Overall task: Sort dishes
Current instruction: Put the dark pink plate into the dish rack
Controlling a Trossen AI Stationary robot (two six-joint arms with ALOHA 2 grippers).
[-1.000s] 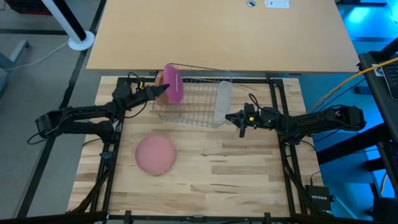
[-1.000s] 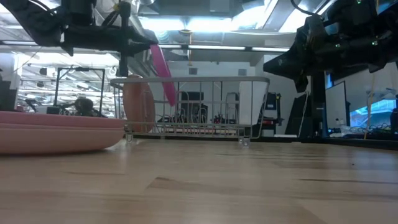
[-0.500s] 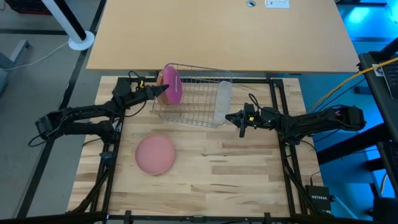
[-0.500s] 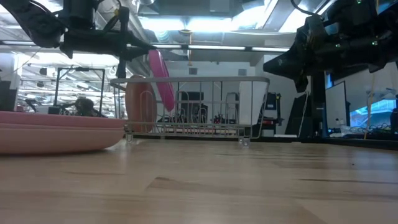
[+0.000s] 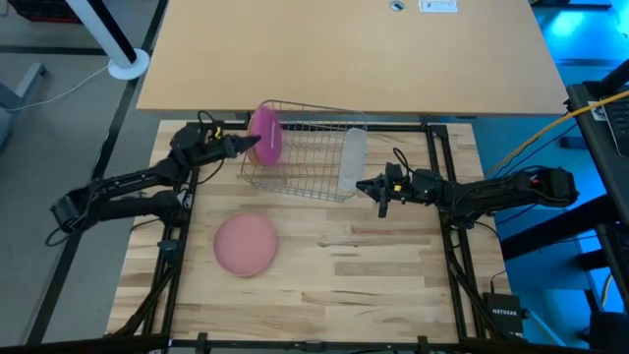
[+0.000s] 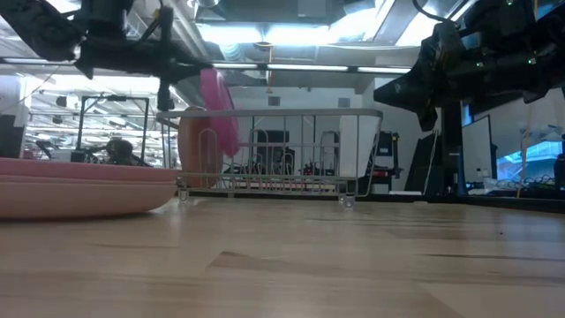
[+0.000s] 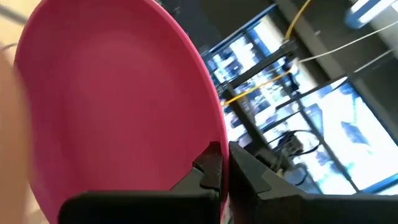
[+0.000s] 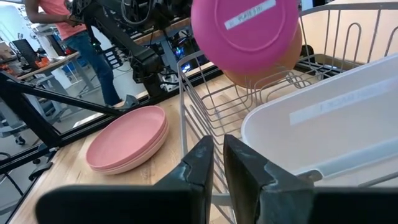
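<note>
Wood-plank table [image 5: 373, 265]; left gripper [image 5: 239, 145] pinches round magenta plate [image 5: 264, 135]; right gripper [image 5: 371, 187] slightly open.

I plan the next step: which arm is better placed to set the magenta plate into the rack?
Left. Its claw grips the magenta plate over the rack.

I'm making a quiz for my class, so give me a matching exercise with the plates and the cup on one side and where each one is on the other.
Things:
1. magenta plate
2. pale pink plate
3. tan-orange plate
4. translucent cup

Places:
A. lying flat on the table
B. standing in the wire rack, behind another plate
C. held on edge by the left gripper
D. at the rack's right end

Pairs: 1-C, 2-A, 3-B, 4-D
</note>
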